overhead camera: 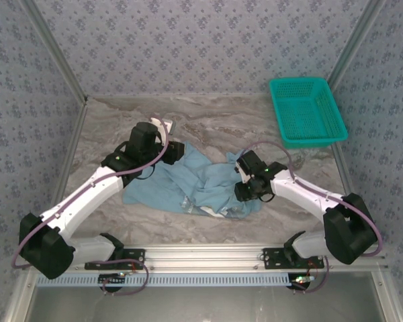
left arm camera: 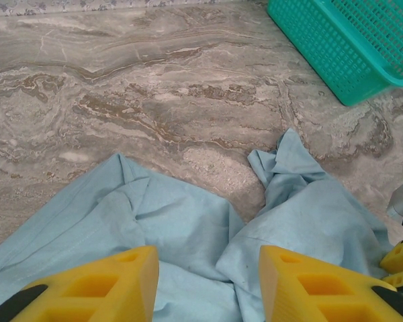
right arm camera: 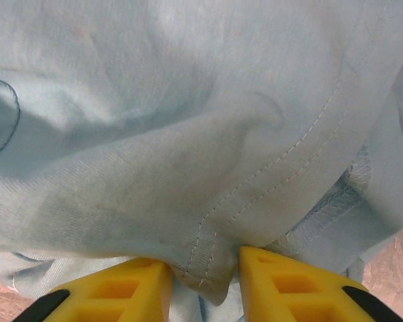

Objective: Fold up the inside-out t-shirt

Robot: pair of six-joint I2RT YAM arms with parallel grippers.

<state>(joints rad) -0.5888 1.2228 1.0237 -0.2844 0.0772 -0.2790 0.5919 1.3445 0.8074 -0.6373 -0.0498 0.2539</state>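
The inside-out t-shirt (overhead camera: 195,181) lies crumpled on the marble table between my two arms, light blue with its seams showing. My left gripper (overhead camera: 171,151) hovers at the shirt's upper left edge. In the left wrist view the left gripper (left arm camera: 208,268) stands open, its yellow fingers (left arm camera: 107,288) wide apart above wrinkled cloth (left arm camera: 174,221). My right gripper (overhead camera: 245,194) is down on the shirt's right side. In the right wrist view the right gripper (right arm camera: 205,268) is closing on a stitched hem fold of the shirt (right arm camera: 188,134) from both sides.
A teal mesh basket (overhead camera: 305,84) stands at the back right of the table, also in the left wrist view as the basket (left arm camera: 349,47). Bare marble (overhead camera: 215,117) stretches behind the shirt. Patterned walls close the table on three sides.
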